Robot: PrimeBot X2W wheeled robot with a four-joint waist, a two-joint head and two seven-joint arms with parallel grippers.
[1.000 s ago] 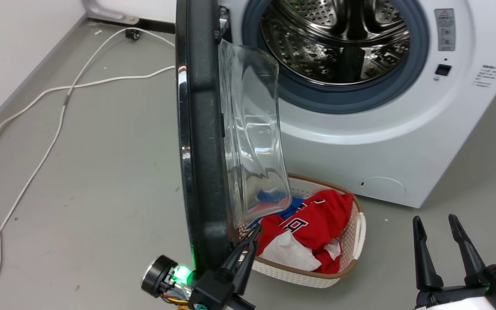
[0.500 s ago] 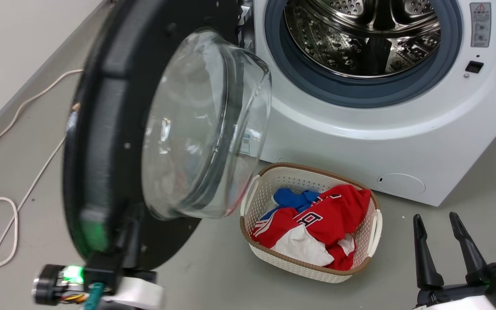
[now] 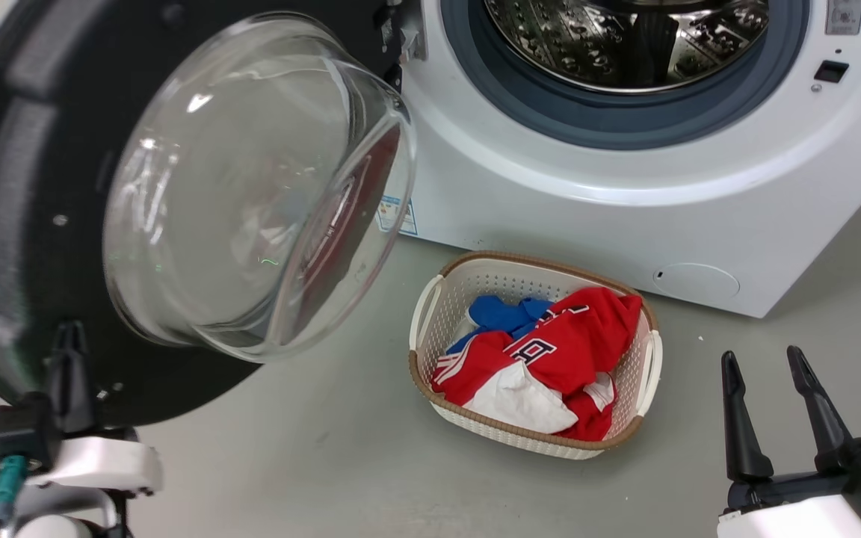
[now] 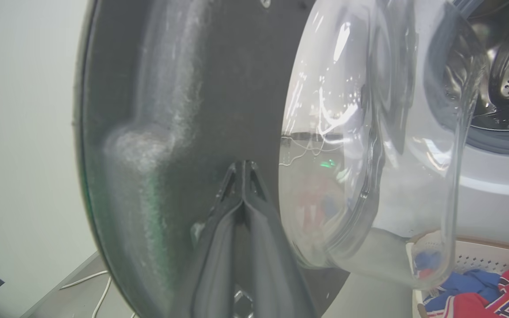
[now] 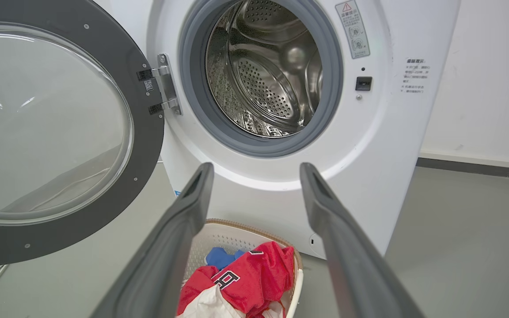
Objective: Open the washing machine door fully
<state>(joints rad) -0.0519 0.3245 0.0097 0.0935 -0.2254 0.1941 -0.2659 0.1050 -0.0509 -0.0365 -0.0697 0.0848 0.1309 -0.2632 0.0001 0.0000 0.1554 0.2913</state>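
Observation:
The washing machine door (image 3: 12, 187) stands swung far out to the left, its black inner face and clear glass bowl (image 3: 251, 187) turned toward me. My left gripper (image 3: 68, 334) is at the door's lower edge with its fingers shut together. In the left wrist view the left gripper (image 4: 243, 167) has its joined tips lying against the door (image 4: 219, 79), holding nothing. My right gripper (image 3: 762, 356) hangs open at the lower right, apart from everything. In the right wrist view the right gripper (image 5: 254, 170) points at the steel drum (image 5: 263, 75), with the door (image 5: 148, 132) to its left.
A white basket (image 3: 430, 299) holding red, blue and white clothes (image 3: 572, 344) sits on the grey floor in front of the white machine (image 3: 550, 209). A small round filter cover (image 3: 696, 282) is low on the machine's front. A wall runs close behind the door.
The door has swung from edge-on to wide open toward the left, and my left gripper went left with it. The camera shifted too. The right gripper has stayed put.

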